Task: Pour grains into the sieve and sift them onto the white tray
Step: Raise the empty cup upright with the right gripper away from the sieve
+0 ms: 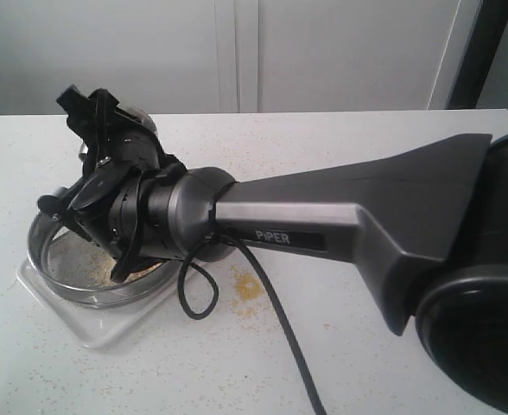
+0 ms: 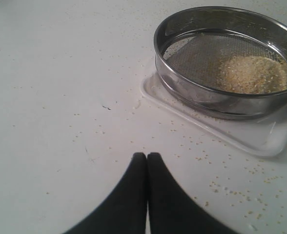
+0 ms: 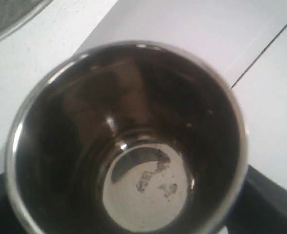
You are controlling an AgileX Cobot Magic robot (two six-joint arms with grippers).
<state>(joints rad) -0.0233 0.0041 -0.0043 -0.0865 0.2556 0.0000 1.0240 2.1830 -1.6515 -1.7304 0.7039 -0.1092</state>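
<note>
Sieve (image 2: 197, 95), one; cup (image 3: 133, 136), one, gripped by right end effector (image 1: 113, 114); left end effector (image 2: 147, 157) closed

Black fingers (image 2: 129, 200) on a white counter (image 2: 60, 97) with tan speckle; ahead of them a silver-grey sieve (image 2: 182, 80) with fine grey mesh, beige-gold grains (image 2: 255, 74), a milky-white tray (image 2: 260, 141); steel cup (image 3: 129, 146) has a bright rim, dark brown inside, pale blotched base.

Grains (image 2: 256, 74) in the sieve (image 2: 192, 93), sieve on the white tray (image 2: 260, 142), tray on the table (image 2: 60, 97)
</note>
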